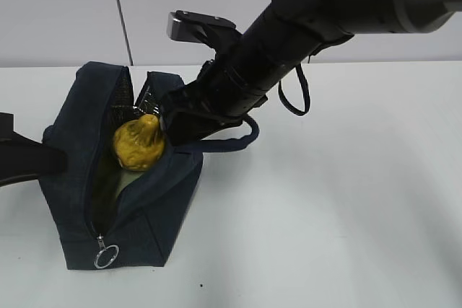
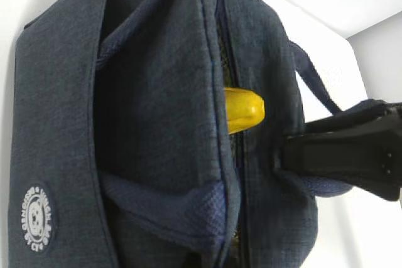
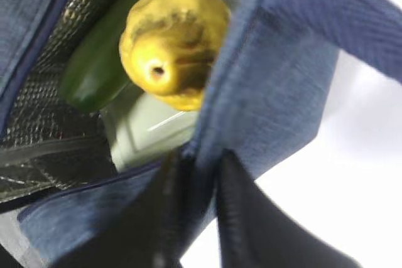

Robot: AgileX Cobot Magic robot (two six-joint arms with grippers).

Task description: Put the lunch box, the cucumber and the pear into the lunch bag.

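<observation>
Right gripper (image 3: 195,218): jaws nearly together, pinching the fabric rim of the bag (image 1: 155,200) on its near side wall. Looks like it is holding the mouth open rather than carrying anything.

Just beyond those jaws, inside the opening, the pear (image 3: 173,45) sits on top, neck pointing up in the exterior view. Beside it on the far side lies the cucumber (image 3: 100,67), against the foil lining. Under both, closest to the jaws, a pale green lid shows: the box (image 3: 147,133). All three are in the bag.

Left gripper: its jaws can't be made out in its own wrist view, so I cannot tell how they stand. A dark arm at the left edge of the exterior view reaches the bag's left side.

Further out: a loop handle (image 1: 231,138) drapes beside the right arm, and the zipper ring (image 1: 106,256) hangs at the bag's near end, zipper open.

Handling, as a guess: the bag is soft and floppy, the wall will fold if released, so hold it at the stitched rim or the padded handles. The pear is lumpy and bruisable, and perched high, so it may roll. The cucumber is firm and slick. The box is rigid and a steady base.
</observation>
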